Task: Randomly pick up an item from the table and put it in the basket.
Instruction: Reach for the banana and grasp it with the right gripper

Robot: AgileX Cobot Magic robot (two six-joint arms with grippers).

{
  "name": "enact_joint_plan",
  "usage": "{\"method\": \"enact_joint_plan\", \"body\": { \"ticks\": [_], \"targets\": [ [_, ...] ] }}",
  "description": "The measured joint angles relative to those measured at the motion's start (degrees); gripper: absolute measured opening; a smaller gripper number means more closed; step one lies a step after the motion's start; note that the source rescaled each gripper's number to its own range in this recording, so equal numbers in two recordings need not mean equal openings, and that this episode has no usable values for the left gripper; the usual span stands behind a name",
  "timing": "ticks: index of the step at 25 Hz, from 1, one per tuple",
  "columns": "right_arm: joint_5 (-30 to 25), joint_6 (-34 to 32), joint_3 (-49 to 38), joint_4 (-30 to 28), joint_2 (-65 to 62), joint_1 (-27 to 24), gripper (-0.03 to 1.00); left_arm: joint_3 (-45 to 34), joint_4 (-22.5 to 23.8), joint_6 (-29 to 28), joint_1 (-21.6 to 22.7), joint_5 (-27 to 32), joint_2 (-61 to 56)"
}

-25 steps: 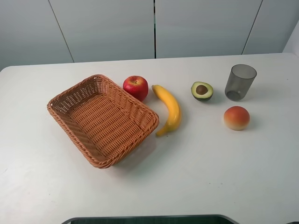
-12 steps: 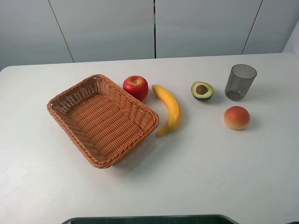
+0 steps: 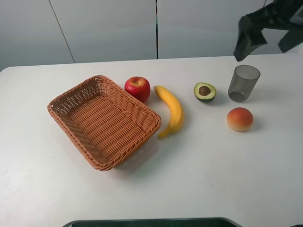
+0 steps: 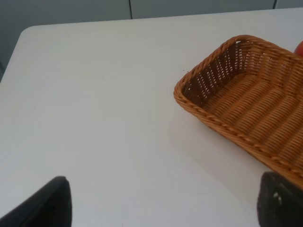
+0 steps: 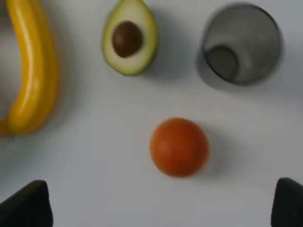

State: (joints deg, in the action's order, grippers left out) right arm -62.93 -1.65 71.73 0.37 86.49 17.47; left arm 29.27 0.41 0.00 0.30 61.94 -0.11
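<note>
right gripper [image 5: 158, 204] hangs wide open and empty above the cup [image 3: 244, 82] while the banana [image 3: 173, 111] lies on the table [image 3: 213, 165] just beside the basket [image 3: 100, 77], so reaching over could clip the avocado [image 3: 205, 91], or that glossy curve could slip the pinch.

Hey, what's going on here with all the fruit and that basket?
A two-armed robot is meant to move one item from the table into the basket. Nothing is held yet: the banana lies on the table beside the empty basket, with the apple, avocado half, cup and orange-red fruit nearby. The right gripper hovers open above the cup end; the left gripper, also open, is over bare table by the basket.
</note>
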Motion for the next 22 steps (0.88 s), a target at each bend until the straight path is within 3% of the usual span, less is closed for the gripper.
{"method": "enact_joint_plan", "body": {
  "ticks": [5, 8, 22],
  "targets": [
    [0.7, 0.0, 6.9, 2.4, 10.4, 5.9, 1.0, 0.0, 0.0, 0.0, 0.0, 0.0, 0.0],
    [5.5, -0.1, 10.2, 4.6, 15.6, 8.1, 1.0, 0.0, 0.0, 0.0, 0.0, 0.0, 0.0],
    [8.6, -1.0, 22.3, 6.2, 32.9, 10.3, 1.0, 0.0, 0.0, 0.0, 0.0, 0.0, 0.0]
  ]
}}
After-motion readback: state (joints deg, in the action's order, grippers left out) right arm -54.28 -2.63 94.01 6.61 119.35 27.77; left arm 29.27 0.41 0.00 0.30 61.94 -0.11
